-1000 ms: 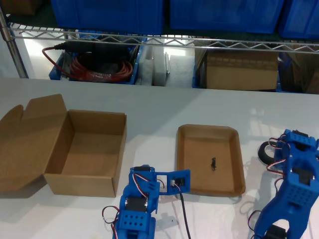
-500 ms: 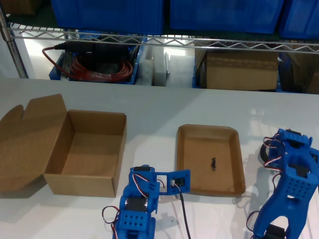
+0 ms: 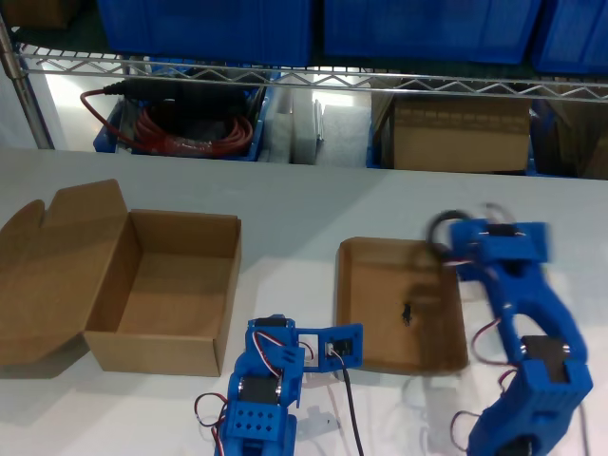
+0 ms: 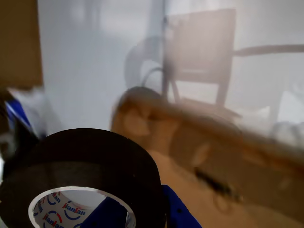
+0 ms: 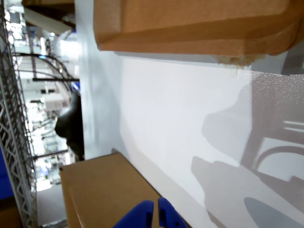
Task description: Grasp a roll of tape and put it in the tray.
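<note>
Tape: small black ring of tape with a pale printed inner core (image 4: 90, 185) is held aloft in my first claw (image 3: 451, 237); in the exterior view it shows as a blurred dark ring (image 3: 446, 226) at the claw's tip, above the tray's far corner at that view's right.
First claw: blue plastic, closed on the tape ring, one blue finger (image 4: 107, 213) passing through the core in the first wrist view; the arm is smeared by motion blur in the exterior view.
Tray: shallow brown cardboard-coloured rectangular tray with rounded corners (image 3: 366, 294) lies on the white tabletop (image 3: 285, 199), a small dark mark (image 3: 407, 312) on its floor; the tape's shadow falls across its half nearer the exterior view's right. In the first wrist view it appears blurred beneath the tape (image 4: 209, 190).
Second claw: blue, low at the near edge of the exterior view, beside the tray's near corner (image 3: 334, 348); in the second wrist view its two blue fingertips (image 5: 154, 211) sit pressed together with nothing between them.
Box: larger, deeper brown cardboard box with an open flap lid (image 3: 171, 290) stands toward the exterior view's left, apart from the tray.
Background: wire shelf (image 3: 285, 76) with blue bins (image 3: 209, 24) behind the tabletop.
</note>
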`<state>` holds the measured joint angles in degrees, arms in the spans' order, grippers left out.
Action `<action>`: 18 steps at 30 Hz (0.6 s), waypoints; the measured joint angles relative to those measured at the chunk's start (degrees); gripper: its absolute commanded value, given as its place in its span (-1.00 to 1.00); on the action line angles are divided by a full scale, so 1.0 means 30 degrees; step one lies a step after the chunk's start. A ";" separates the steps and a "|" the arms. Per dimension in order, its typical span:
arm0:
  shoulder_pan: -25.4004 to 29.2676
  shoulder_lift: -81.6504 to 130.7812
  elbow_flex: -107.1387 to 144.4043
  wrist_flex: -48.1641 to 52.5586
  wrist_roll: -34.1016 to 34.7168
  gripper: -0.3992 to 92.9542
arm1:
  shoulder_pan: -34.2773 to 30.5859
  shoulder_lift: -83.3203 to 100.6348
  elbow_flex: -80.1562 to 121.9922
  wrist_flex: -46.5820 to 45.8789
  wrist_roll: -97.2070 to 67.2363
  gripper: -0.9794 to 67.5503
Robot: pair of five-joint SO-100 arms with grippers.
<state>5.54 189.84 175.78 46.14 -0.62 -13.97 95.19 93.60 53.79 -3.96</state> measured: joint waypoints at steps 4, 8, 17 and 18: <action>0.0000 0.0000 0.0000 0.0000 0.0000 -0.99 | -0.2988 -0.0029 0.0850 0.1670 0.0000 -0.97; 0.0000 0.0000 0.0000 0.0000 0.0000 -0.99 | -0.3721 -0.0381 0.1611 0.2900 -0.0264 -0.97; 0.0000 0.0000 0.0000 0.0000 0.0000 -0.99 | -0.3896 -0.1143 0.1641 0.2930 -0.0615 -0.83; 0.0000 0.0000 0.0000 0.0000 0.0000 -0.99 | -0.3896 -0.1143 0.1641 0.2930 -0.0703 -0.63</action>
<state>5.54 189.84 175.78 46.14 -0.62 -25.66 91.76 98.53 62.58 -6.06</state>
